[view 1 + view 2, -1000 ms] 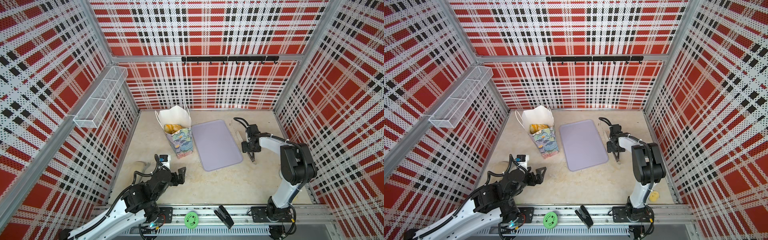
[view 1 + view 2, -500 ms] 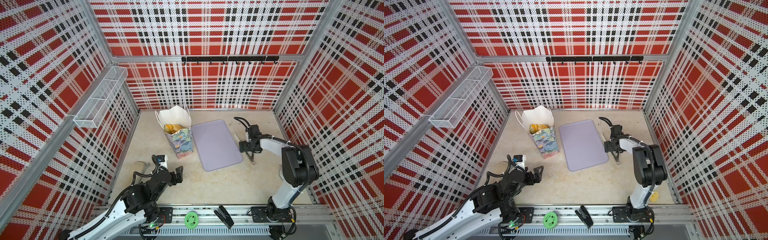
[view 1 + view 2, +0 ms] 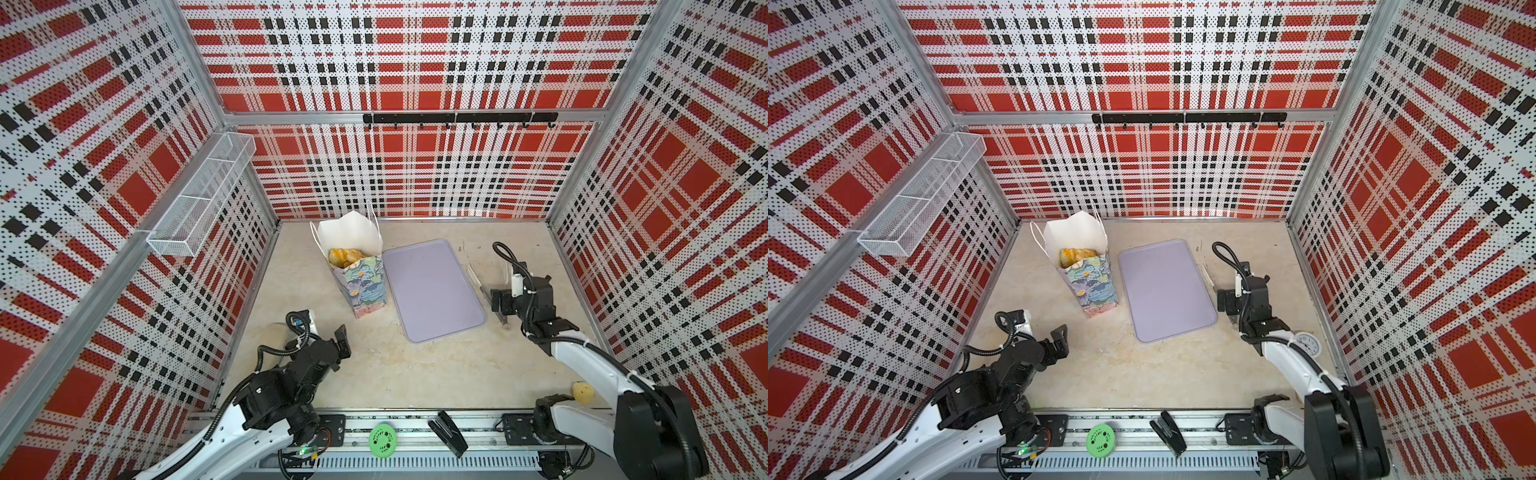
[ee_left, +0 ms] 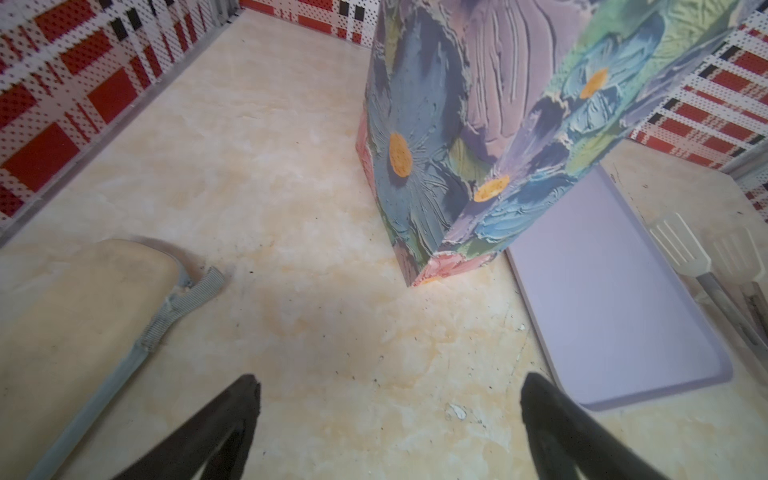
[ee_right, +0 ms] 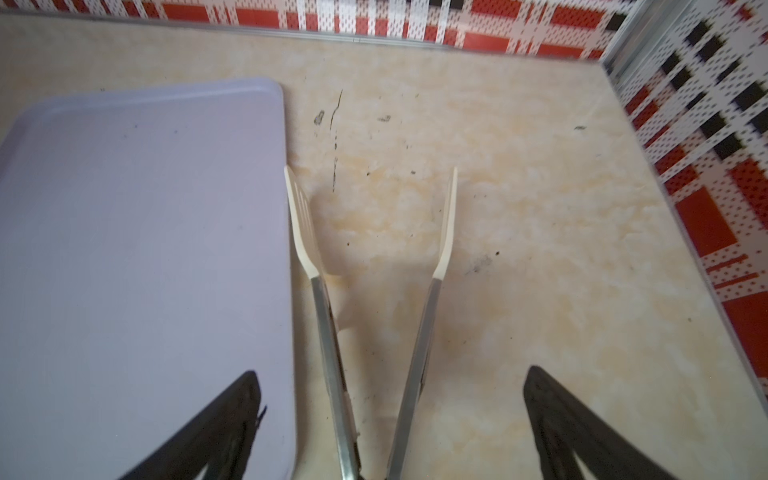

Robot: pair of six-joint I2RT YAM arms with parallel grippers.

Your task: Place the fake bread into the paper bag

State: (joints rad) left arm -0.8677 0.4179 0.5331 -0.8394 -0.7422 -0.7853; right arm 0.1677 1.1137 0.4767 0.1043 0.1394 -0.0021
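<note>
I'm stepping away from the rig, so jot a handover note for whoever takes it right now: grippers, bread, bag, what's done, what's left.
Left gripper: open, empty, low beside the paper bag.
Right gripper: open, straddling the tongs, not gripping them.
Done: fake bread sits in the upright bag; lavender tray bare.
To do: seemingly nothing; the count inside the bag is hidden.
</note>
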